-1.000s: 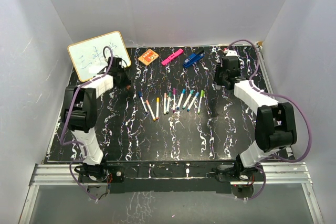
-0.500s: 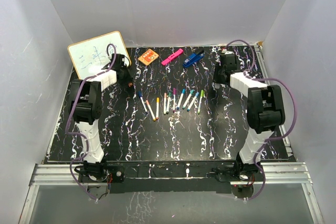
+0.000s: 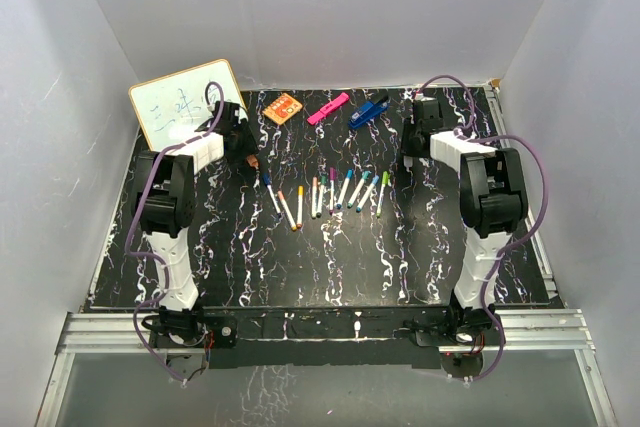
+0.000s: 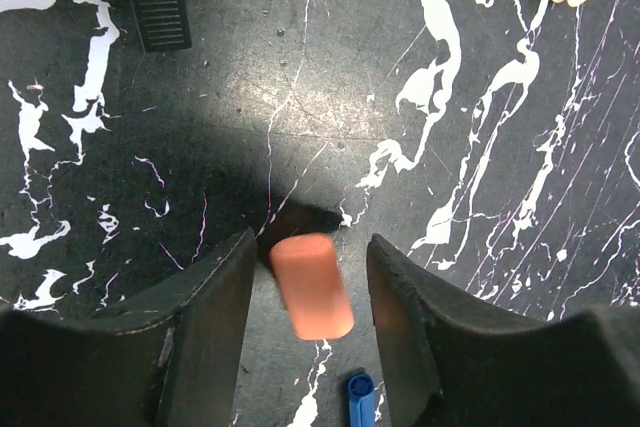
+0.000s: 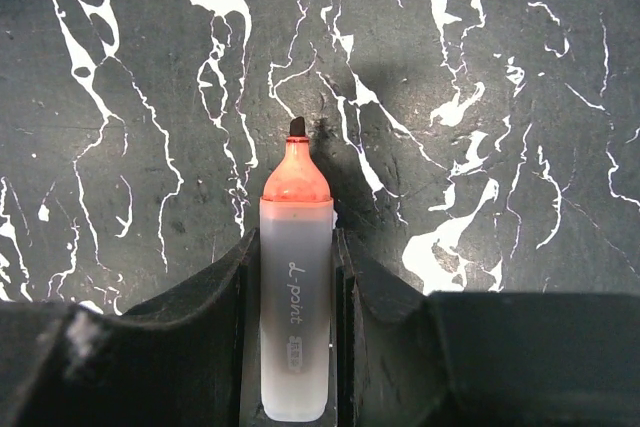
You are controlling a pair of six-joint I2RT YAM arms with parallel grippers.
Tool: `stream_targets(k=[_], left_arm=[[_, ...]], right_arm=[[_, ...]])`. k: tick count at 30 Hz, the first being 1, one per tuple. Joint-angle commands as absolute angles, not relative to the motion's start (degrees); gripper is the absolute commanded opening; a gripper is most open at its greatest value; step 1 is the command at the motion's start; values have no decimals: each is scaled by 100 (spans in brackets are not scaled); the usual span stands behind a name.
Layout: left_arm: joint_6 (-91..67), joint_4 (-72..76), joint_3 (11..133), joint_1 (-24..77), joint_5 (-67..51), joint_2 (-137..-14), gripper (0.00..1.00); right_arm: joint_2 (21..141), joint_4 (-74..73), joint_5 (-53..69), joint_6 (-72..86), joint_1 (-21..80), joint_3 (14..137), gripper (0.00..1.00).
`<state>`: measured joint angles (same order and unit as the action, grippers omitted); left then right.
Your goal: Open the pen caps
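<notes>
In the left wrist view a blurred orange pen cap (image 4: 312, 285) hangs loose between my left gripper's (image 4: 313, 259) open jaws, touching neither finger, just above the black marbled table (image 4: 480, 197). A blue-capped pen's end (image 4: 360, 395) lies below it. My right gripper (image 5: 293, 247) is shut on a white pen (image 5: 295, 327) whose orange tip (image 5: 296, 175) is bare and points away over the table. From above, the left gripper (image 3: 247, 150) sits at the back left, the right gripper (image 3: 409, 147) at the back right. A row of capped pens (image 3: 330, 192) lies between them.
A small whiteboard (image 3: 185, 102) leans at the back left, close behind the left gripper. An orange card (image 3: 283, 108), a pink highlighter (image 3: 328, 107) and a blue clip tool (image 3: 368, 112) lie along the back edge. White walls enclose the table.
My left jaws have spread apart and let go of the orange cap, which now drops free. The right arm has moved down and to the left, still gripping the pen.
</notes>
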<state>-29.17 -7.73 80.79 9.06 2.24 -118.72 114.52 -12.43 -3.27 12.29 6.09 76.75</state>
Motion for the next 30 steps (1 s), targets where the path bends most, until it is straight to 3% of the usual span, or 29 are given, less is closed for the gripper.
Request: stream_targets(k=[1, 6, 11, 16, 19, 25, 30], left_arm=[[-2880, -1291, 8051, 879, 447, -11667, 49], [-2953, -1342, 7924, 879, 671, -11117, 50], [-3142, -908, 7244, 879, 898, -9854, 61], [-3233, -147, 6317, 879, 544, -8454, 72], [-3314, -163, 6013, 888, 241, -7974, 73], [-3590, 60, 5288, 899, -195, -7256, 74], [-3648, 58, 4989, 916, -322, -7013, 75]], right_arm=[[11534, -1157, -290, 1208, 595, 8047, 0], [11671, -1241, -327, 1196, 598, 8220, 0], [11830, -1372, -344, 1167, 597, 8415, 1], [11962, -1444, -356, 1155, 595, 8527, 11], [11999, -1461, -316, 1162, 593, 8541, 20], [12002, -1498, -244, 1186, 596, 8529, 63], [11716, -1436, -211, 1243, 598, 8402, 71]])
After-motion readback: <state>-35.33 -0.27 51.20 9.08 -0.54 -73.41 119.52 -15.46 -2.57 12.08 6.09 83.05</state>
